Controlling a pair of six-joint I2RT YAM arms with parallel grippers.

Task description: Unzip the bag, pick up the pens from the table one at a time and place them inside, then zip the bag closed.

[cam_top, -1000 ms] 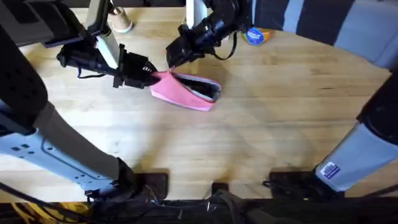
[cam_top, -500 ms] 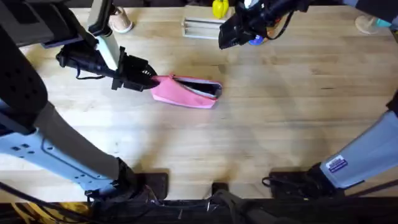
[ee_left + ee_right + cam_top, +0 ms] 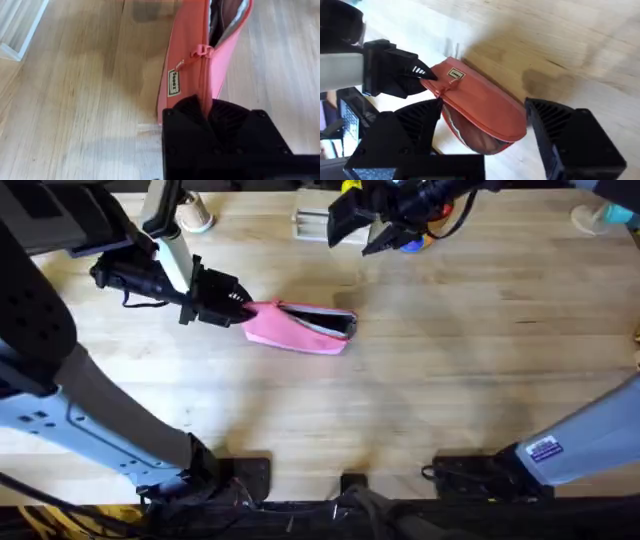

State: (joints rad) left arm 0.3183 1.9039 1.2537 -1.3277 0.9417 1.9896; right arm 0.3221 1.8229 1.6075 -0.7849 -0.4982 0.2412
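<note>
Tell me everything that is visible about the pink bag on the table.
The bag is a long, narrow pouch of soft pink fabric lying on the wooden table. Its zipper is open along most of its length, so the mouth gapes and shows a dark lining. The small pink puller sits near the closed end, beside a small white label. The left hand is shut on that end. The right hand is open, away from the bag, at the table's far side.

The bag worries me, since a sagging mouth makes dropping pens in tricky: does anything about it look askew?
Nothing odd. The bag lies flat on the table, mouth gaping open, its closed end pinched by the left gripper.
</note>
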